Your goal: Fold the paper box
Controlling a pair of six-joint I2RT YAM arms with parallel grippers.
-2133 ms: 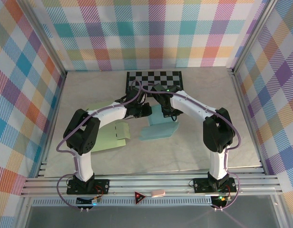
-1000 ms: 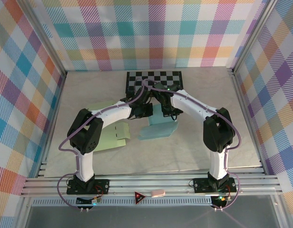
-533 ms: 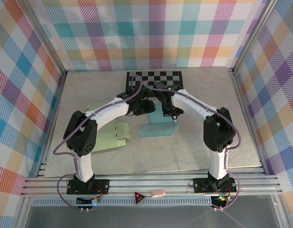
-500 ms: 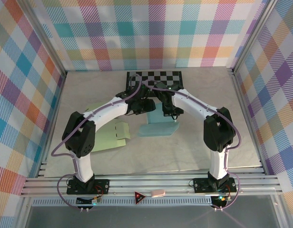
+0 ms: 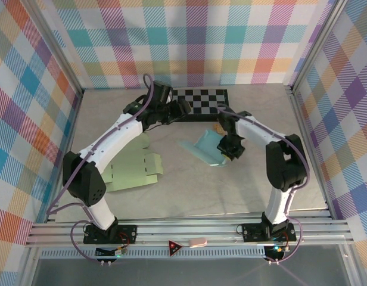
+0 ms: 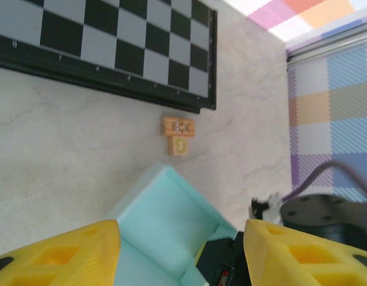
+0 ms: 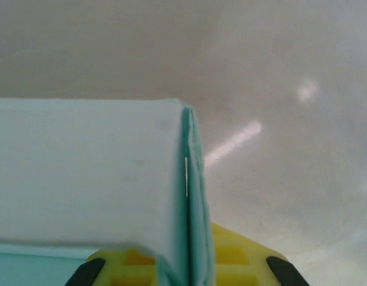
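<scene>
Right wrist, right gripper (image 7: 186, 265) clamped on paper box (image 7: 82, 173), contact hidden by fold, left gripper (image 6: 180, 250) apart

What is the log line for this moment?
left gripper: open, empty | right gripper: shut on light teal paper box | pale green flat paper cutout: lying on table

My cell stood on a pale marbled tabletop (image 5: 243, 190). Plaid panels (image 5: 189, 42) in many colours walled it on three sides, framed by aluminium posts (image 5: 311, 55). Slotted aluminium rails (image 5: 189, 229) ran along its near edge. Light left bright glints (image 7: 234, 142) on the tabletop.
</scene>
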